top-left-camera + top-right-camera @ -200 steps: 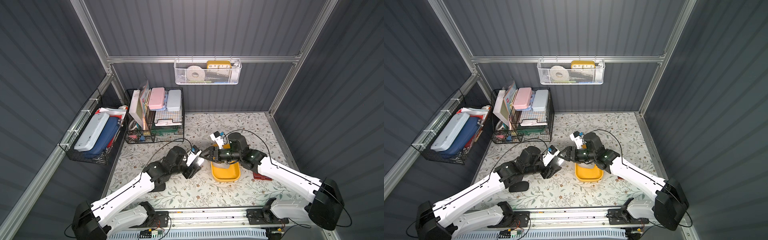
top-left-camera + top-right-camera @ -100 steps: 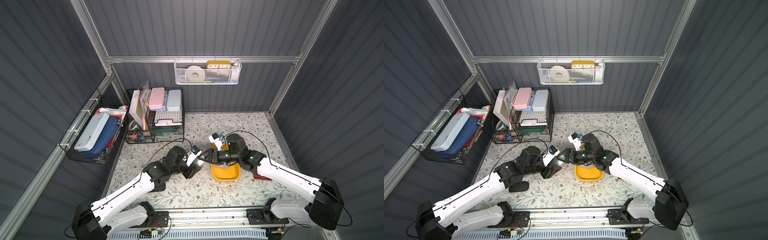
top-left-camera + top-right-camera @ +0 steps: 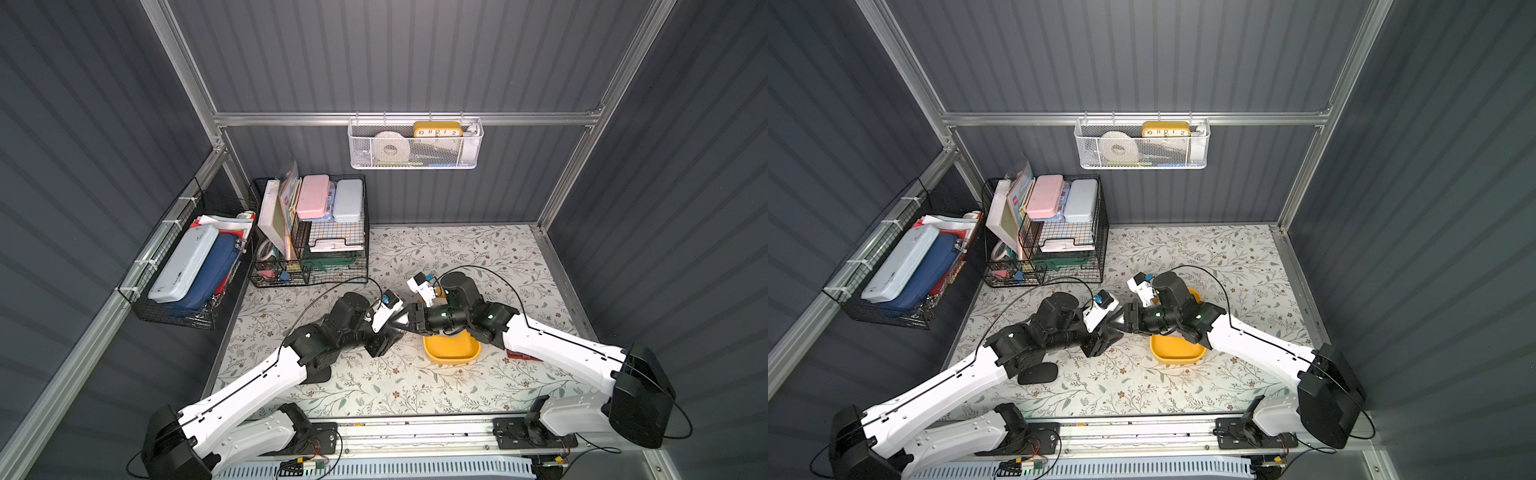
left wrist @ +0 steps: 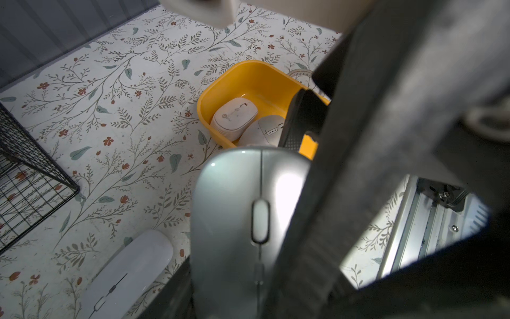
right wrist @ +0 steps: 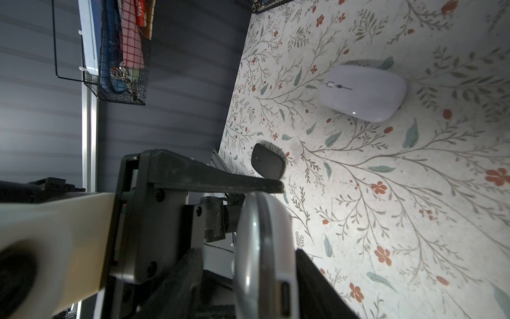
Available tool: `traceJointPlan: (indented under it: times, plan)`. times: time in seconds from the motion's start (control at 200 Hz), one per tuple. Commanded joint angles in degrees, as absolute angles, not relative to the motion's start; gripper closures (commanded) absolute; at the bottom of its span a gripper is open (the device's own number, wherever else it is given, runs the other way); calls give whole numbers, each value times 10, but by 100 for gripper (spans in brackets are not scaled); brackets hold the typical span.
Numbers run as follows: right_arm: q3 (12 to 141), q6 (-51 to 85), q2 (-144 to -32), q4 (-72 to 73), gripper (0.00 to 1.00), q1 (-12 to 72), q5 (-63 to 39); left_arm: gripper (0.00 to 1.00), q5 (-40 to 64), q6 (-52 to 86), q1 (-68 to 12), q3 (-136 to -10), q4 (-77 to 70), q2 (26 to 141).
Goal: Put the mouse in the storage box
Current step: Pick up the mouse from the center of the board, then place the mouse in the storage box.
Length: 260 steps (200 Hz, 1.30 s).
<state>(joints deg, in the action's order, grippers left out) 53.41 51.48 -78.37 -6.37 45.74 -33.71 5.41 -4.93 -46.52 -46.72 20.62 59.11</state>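
Behind right claw (image 3: 405, 323), mouse (image 4: 231, 210) partly hidden.

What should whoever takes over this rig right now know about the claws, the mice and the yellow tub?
Claws: the left claw is shut on the silver plastic mouse, in the air near the shallow mustard-yellow plastic storage box. The right claw straddles the same mouse; its grip is unclear.
Done: the box holds a white oval mouse and a pale grey mouse.
Left: finish the handover and drop the silver mouse in. A flat white mouse and a flat black mouse lie on the floral mat, perhaps next.
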Motion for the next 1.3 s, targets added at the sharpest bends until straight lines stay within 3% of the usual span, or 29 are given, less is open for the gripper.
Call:
traceJointPlan:
  times: [0.0,0.275,0.46,0.71,1.031,1.296]
  plan:
    - [548,523,-795,-29,51,462,-340,77,71,-59,-468,-464,193,581]
    - [565,528,-819,-12,73,463,-341,72,70,-56,-468,-464,199,576]
    - [565,524,-811,-10,79,463,-328,43,63,-51,-468,-458,199,568]
    - [561,488,-787,-53,79,445,-275,1,34,-36,-468,-454,215,552]
    - [457,459,-689,-114,79,315,-233,1,-68,43,-468,-453,252,502]
    - [355,444,-604,-160,79,303,-148,1,-237,163,-468,-442,302,481]
